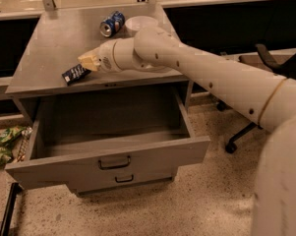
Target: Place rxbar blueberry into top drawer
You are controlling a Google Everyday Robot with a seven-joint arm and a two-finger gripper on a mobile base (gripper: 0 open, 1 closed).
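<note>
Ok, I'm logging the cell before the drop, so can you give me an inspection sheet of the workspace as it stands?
Surface: grey desk top, flat, no spills seen.
Job's things: rxbar blueberry at the desk's front edge, against the gripper's tip; top drawer pulled open, nothing seen inside.
Clutter: blue soda can on its side and white bowl at the desk's back.
Grippers: gripper over the front left of the desk, at the bar.
Cables: dark strip on the floor at lower left, maybe a cable; cannot tell.
Surroundings: green wrappers on the floor left of the drawer; office chair at right; lower drawer shut.
</note>
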